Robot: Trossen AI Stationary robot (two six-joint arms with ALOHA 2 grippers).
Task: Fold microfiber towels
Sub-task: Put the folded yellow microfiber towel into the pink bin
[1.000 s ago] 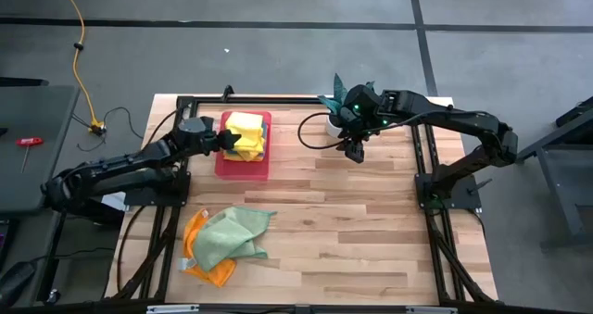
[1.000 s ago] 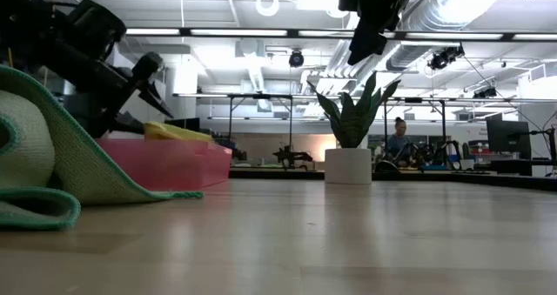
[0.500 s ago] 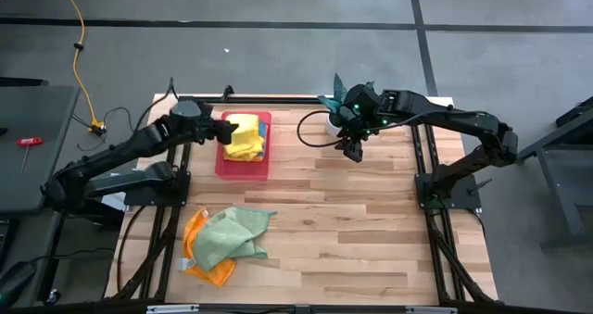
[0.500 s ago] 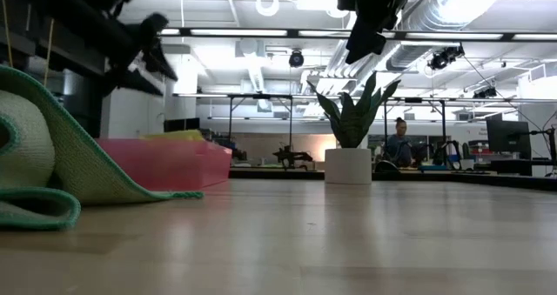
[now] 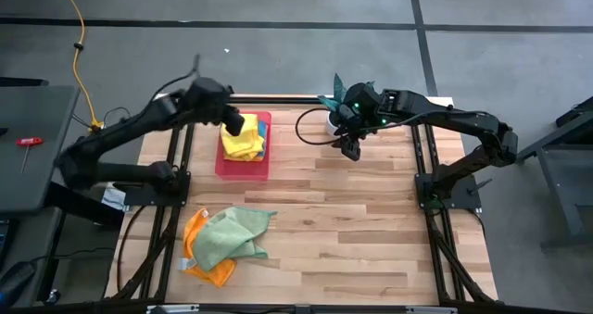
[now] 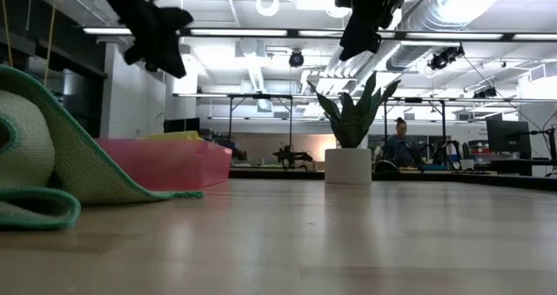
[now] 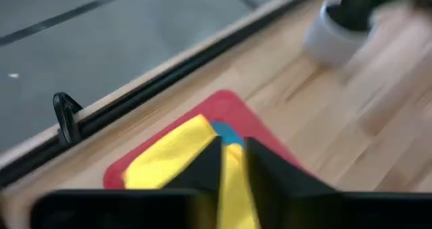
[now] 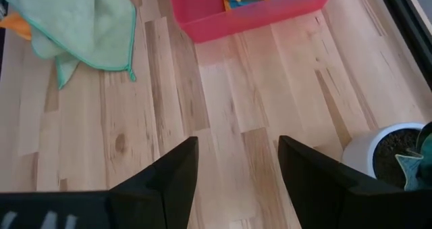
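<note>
The left gripper [image 5: 233, 121], nearly closed and seemingly empty, hovers above the pink tray [image 5: 244, 165] of yellow towels [image 5: 246, 140]; the right gripper [image 5: 350, 147], open, waits near the tray.

A light green towel [image 6: 52, 169] lies beside the pink tray [image 6: 165, 163], away from a potted plant [image 6: 352, 138].

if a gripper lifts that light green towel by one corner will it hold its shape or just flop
Probably flop: the light green towel lies crumpled in soft folds over the orange towel, so it looks limp. It likely weighs little, being thin cloth. Lifting it may drag the orange one along, since they overlap.
</note>
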